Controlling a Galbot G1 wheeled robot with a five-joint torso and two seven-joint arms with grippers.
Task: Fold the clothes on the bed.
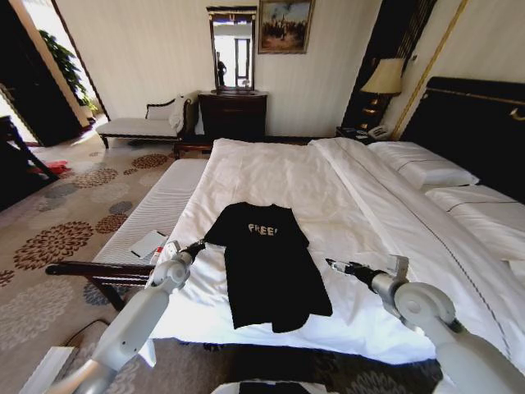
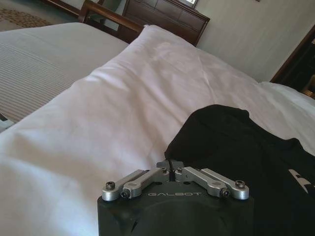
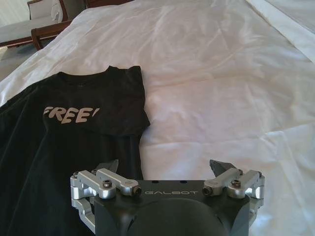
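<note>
Though agape, right gripper (image 3: 165,166) beside T-shirt (image 3: 74,142)

The black short-sleeved soft-fabric T-shirt (image 1: 267,271) bears pale lettering "FREE" (image 3: 70,114) across its chest. Engraved "GALBOT" stands on the dark housing of the left hand (image 2: 174,193) and likewise on the right hand (image 3: 170,192).

Both arms reach forward — left gripper (image 1: 197,245) with jaws closed, right gripper (image 1: 335,265) with jaws spread.
</note>
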